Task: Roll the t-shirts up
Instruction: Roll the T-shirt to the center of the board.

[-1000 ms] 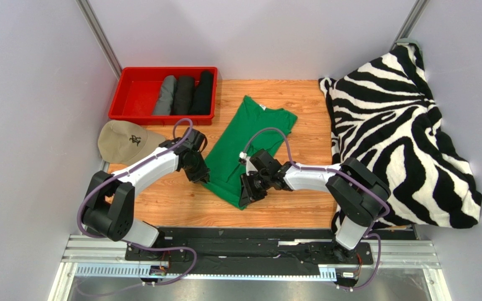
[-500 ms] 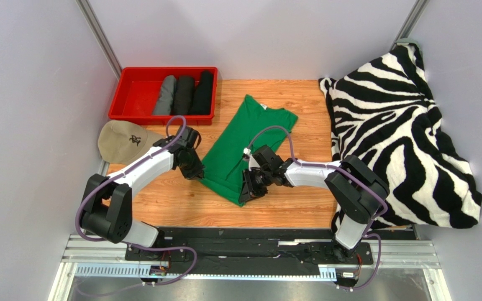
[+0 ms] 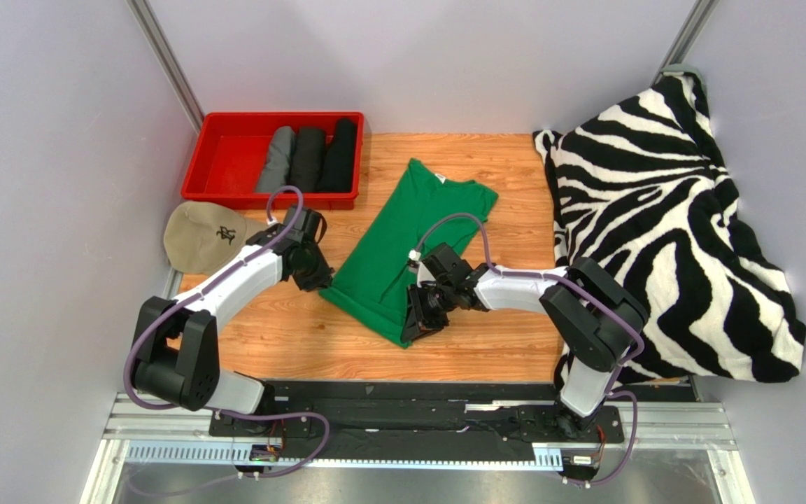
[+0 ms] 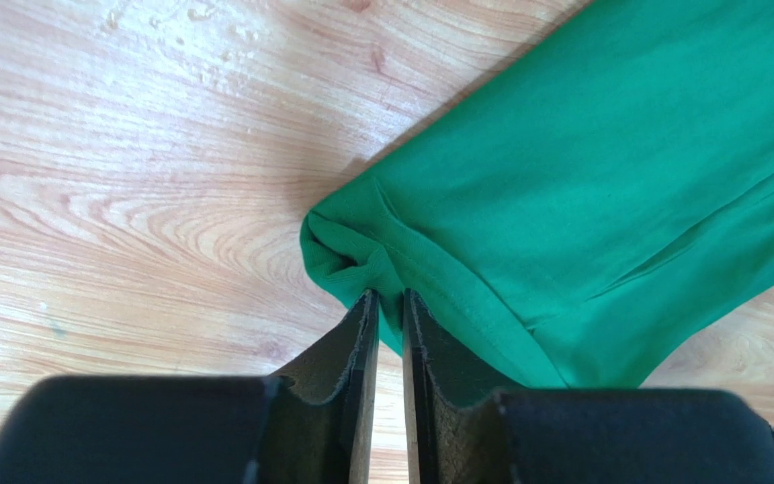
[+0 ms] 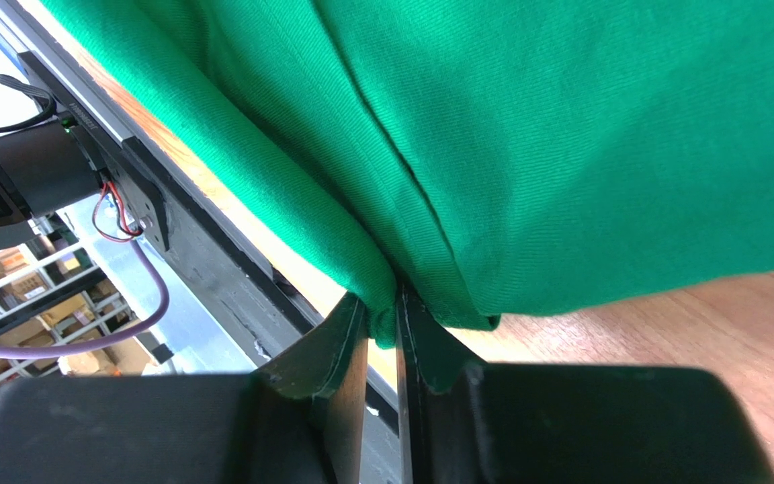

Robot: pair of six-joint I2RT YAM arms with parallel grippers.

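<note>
A bright green t-shirt [image 3: 409, 233] lies folded lengthwise on the wooden table, collar toward the back. My left gripper [image 3: 321, 284] is shut on the near-left corner of its hem. In the left wrist view the green t-shirt [image 4: 603, 171] bunches between the jaws of that gripper [image 4: 389, 298]. My right gripper [image 3: 415, 328] is shut on the near-right hem corner. The right wrist view shows the green t-shirt [image 5: 563, 131] hanging from the right gripper [image 5: 382, 306] just above the wood. Three rolled t-shirts, one grey [image 3: 276, 160] and two black [image 3: 308, 158], lie in a tray.
The red tray [image 3: 229, 158] stands at the back left with the rolls along its right side. A beige cap [image 3: 203, 237] lies just left of my left arm. A zebra-striped blanket [image 3: 670, 221] is heaped along the right side. The black rail [image 5: 209, 252] runs along the near table edge.
My left gripper has moved left and away from me, pulling the hem's left corner outward so the near edge stretches wider. The right gripper has barely shifted.
</note>
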